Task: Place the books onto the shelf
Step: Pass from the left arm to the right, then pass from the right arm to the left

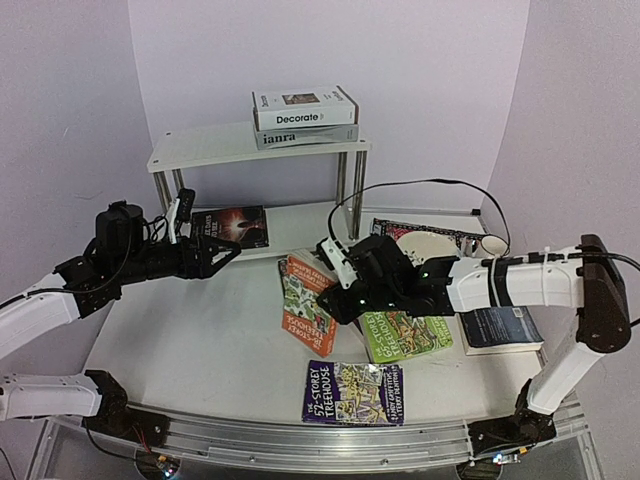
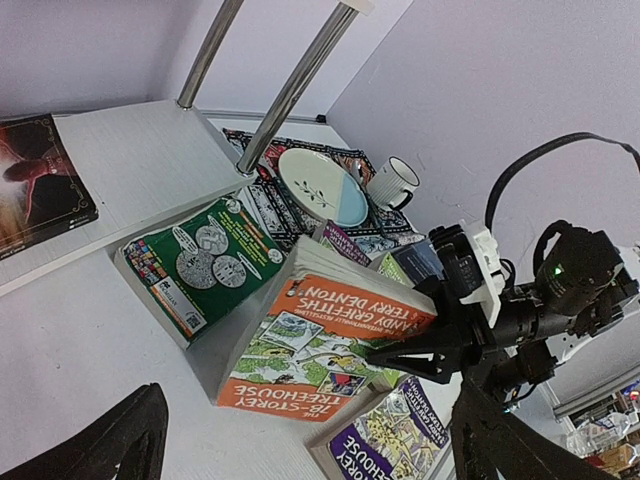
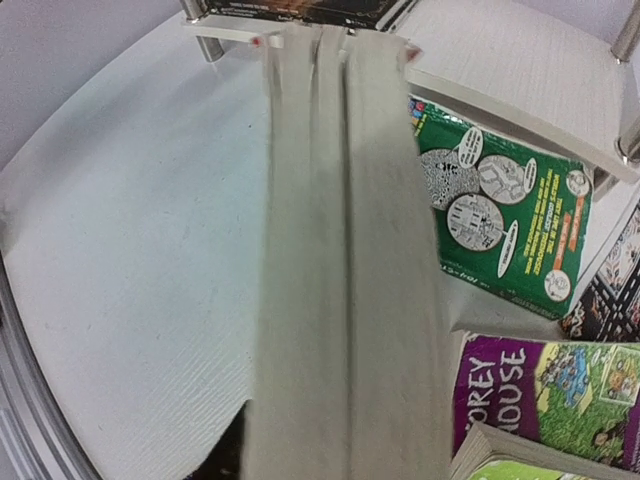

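The right claw (image 2: pixel 392 352) stands astride the right-hand edge of the orange paperback (image 2: pixel 300 345), one finger over the cover and one under the pages. Whether it is pinching the book or only bracketing it, I cannot tell. That book sits mid-table (image 1: pixel 190 340), just near of the shelf (image 1: pixel 200 148), with a green paperback (image 2: pixel 200 265) just beyond it towards a shelf leg. It looks a thick, soft-covered book of moderate weight and in no way fragile. But the covers are likely to bend, the glossy cover could slip, and the pages may fan or droop if it is held by one corner. The safest hold is probably across the full thickness, midway along a long edge or close to the spine, so the block stays closed and level when carried to a shelf board. The right arm rises from the near right corner, its elbow high on the right and its forearm running left, low over the books there. The left claw (image 1: pixel 222 258) is spread wide and holds nothing. It hovers near the lower board's left end and points right towards the orange paperback, its arm stretched in from the left.
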Controlling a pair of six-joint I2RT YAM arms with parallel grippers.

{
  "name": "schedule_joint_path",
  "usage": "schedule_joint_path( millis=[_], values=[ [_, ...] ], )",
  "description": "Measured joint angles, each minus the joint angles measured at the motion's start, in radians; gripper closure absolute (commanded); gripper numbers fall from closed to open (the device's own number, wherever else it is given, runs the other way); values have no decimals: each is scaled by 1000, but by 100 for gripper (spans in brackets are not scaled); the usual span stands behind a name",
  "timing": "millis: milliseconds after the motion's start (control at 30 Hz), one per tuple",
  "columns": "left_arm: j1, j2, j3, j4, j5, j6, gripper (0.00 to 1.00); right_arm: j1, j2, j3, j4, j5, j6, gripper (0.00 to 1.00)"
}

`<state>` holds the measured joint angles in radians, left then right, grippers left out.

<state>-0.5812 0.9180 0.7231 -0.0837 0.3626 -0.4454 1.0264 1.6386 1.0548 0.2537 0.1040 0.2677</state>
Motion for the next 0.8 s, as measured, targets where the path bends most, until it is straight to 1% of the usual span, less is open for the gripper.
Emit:
schedule_joint_path(
  millis=[167,433,467,500,567,633,667,700,800],
  values=[
    [0,4,0,9,0,0,0,0,0,-18,44,-25,-23,49],
    [0,17,0,19,0,0,0,0,0,-44,65,-40,-32,47],
    [0,20,0,21,0,0,0,0,0,-44,65,-39,-32,49],
    [0,21,0,23,0,0,0,0,0,-44,65,-38,-31,52],
    [0,23,0,25,0,-1,0,0,-1,-44,63,-34,-30,63],
    [0,25,0,27,1,-1,0,0,-2,-42,51,-23,-27,79],
    [0,26,0,30,1,-2,0,0,-3,-39,41,-17,-19,85],
    [0,27,0,33,1,-4,0,0,-3,-34,30,-11,-8,88],
    [0,28,-13,57,8,-19,0,3,-6,-11,-18,17,17,92]
  ],
)
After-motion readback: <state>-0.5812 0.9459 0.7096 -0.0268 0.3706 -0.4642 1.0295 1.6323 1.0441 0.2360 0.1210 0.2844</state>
